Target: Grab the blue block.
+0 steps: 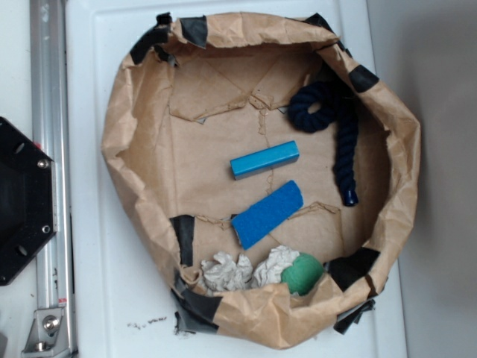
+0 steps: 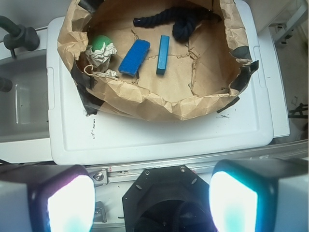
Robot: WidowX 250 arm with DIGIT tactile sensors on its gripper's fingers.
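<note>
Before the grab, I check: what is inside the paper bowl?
Inside the paper bowl: the blue block, a cyan bar, a dark rope, crumpled paper and a green ball, partly covered.

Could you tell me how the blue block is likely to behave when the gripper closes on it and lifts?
The blue block looks matte and foam-like, so it is probably light and may compress slightly. It lies flat on the bowl's floor, so rolling seems unlikely. The gripper looks open and is far from it.
</note>
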